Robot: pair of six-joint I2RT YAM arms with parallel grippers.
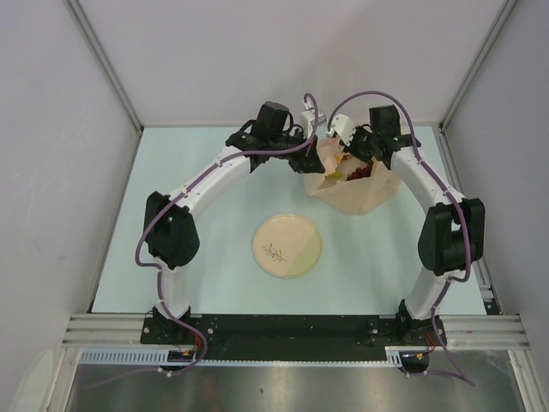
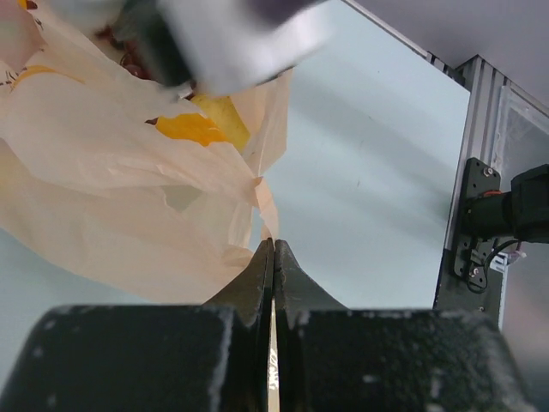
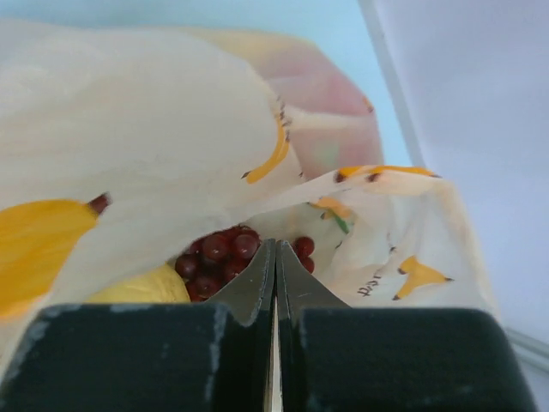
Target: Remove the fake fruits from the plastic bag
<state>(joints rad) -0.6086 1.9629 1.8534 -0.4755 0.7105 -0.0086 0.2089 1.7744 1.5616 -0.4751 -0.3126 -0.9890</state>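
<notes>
The pale peach plastic bag [image 1: 360, 193] lies at the back right of the table, its mouth facing the grippers. My left gripper [image 1: 316, 161] is shut on a thin edge of the bag [image 2: 111, 189], which runs into the closed fingertips [image 2: 273, 245]. My right gripper [image 1: 350, 161] is shut, its tips [image 3: 275, 245] at the bag's mouth [image 3: 129, 129], just in front of the dark red grape bunch [image 3: 219, 257]. A yellow lemon [image 3: 141, 287] lies left of the grapes. A yellow fruit [image 2: 210, 124] shows inside the bag in the left wrist view. The banana and the red fruit are hidden.
A round cream plate [image 1: 287, 246] with a leaf sprig drawing sits on the table in front of the bag. The bag carries yellow banana prints [image 3: 412, 270]. White walls and a metal frame [image 2: 463, 172] enclose the table.
</notes>
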